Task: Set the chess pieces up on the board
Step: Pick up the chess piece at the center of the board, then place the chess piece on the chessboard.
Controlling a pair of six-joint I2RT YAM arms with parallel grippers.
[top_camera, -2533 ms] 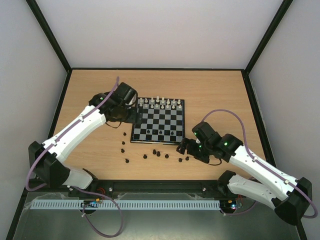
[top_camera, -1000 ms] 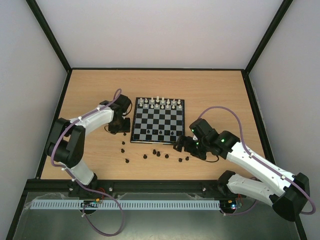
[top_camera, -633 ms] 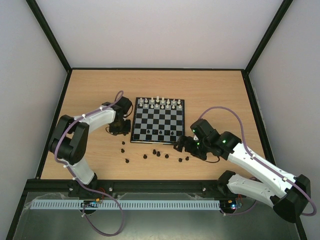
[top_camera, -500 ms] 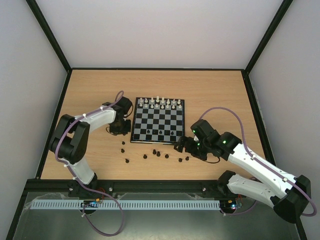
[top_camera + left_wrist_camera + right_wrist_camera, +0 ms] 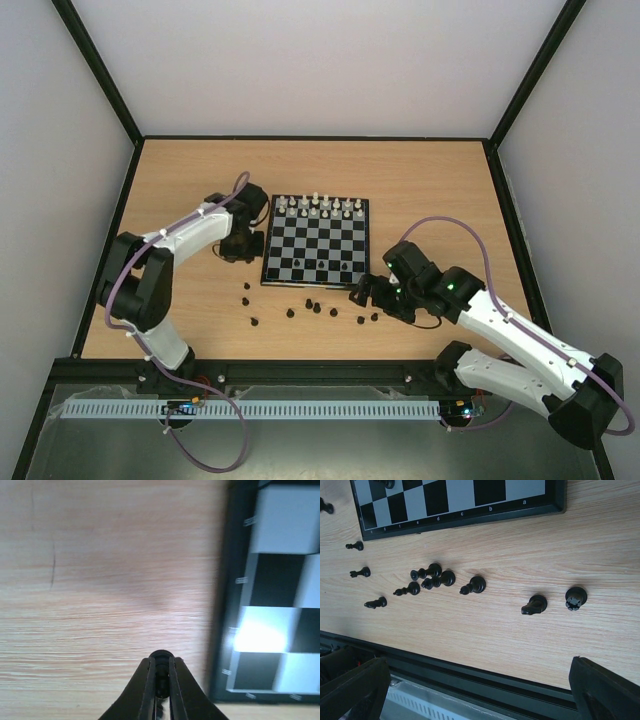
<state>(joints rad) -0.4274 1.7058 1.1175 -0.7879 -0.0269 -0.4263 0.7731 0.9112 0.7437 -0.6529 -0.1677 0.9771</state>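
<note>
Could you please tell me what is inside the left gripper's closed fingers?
A small black chess piece. Its round base and part of its body show in the left gripper; the rest is covered by the fingers.

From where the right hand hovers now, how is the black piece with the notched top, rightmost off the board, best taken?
Grip the notched-top piece across its round head, coming straight down with the right hand. It stands upright, seen almost top-on, touching no other piece; its neighbour stands apart, likely leaving finger room.
</note>
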